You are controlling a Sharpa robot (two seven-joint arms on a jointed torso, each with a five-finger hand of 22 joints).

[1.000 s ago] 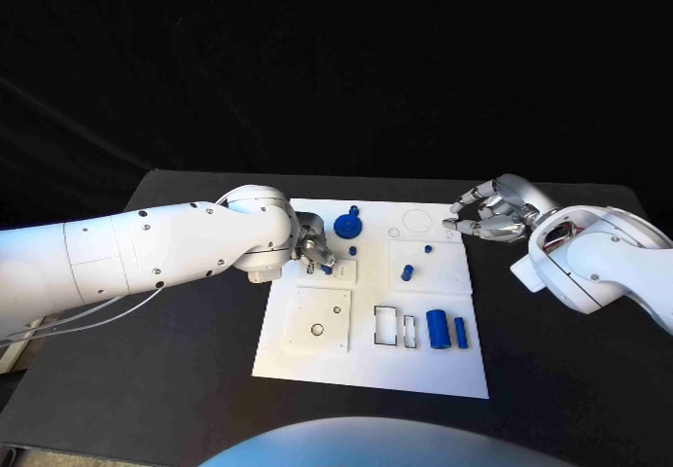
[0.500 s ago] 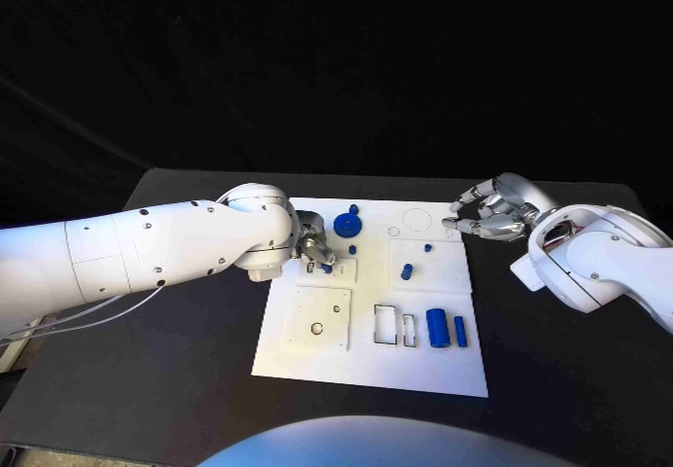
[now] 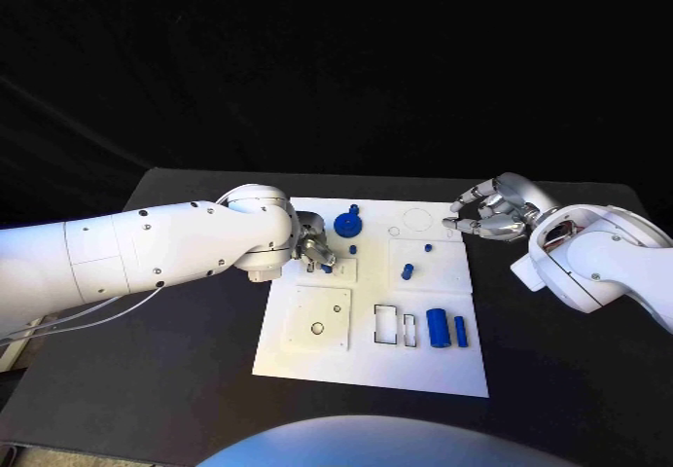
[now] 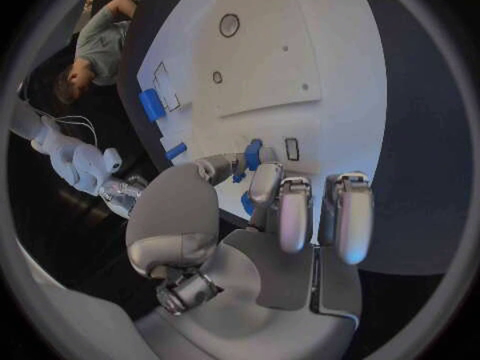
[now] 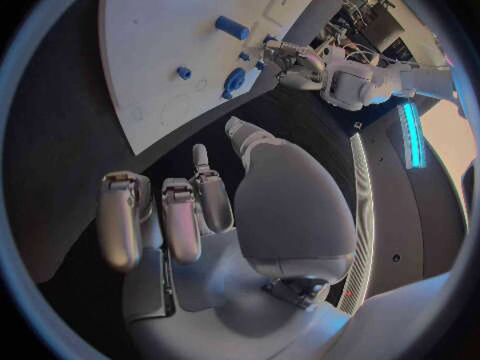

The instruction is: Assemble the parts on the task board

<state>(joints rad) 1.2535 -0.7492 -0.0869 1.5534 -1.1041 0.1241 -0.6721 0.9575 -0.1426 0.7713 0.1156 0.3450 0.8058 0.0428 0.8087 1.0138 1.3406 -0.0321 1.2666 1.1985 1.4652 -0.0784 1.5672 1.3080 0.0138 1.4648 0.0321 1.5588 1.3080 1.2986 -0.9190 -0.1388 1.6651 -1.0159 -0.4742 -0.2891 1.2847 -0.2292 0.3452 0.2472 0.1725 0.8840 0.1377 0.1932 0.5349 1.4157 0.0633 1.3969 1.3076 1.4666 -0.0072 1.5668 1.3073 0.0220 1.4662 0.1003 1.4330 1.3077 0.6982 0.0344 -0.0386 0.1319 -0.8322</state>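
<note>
Black table (image 3: 168,389) carries the white task board (image 3: 358,365) at frame centre, where the left hand (image 3: 311,248) pinches a small blue part (image 3: 326,265) near the board's upper left and should seat it squarely, while the right hand (image 3: 488,216) hangs loosely curled and empty at upper right.

Task board (image 3: 368,358): white, matt, smooth plate, looks like plastic. Parts: blue cylinder (image 3: 438,329) and blue disc (image 3: 348,229), smooth plastic look, slight sheen. Table (image 3: 168,389): black, matt, even surface; material cannot be told. Left arm (image 3: 140,253) and right arm (image 3: 603,263): white glossy shells, plastic look. Left hand (image 3: 313,248) and right hand (image 3: 486,216): silver, metallic look, satin to shiny; fingers (image 4: 345,216) have smooth rounded casings with soft highlights.
</note>
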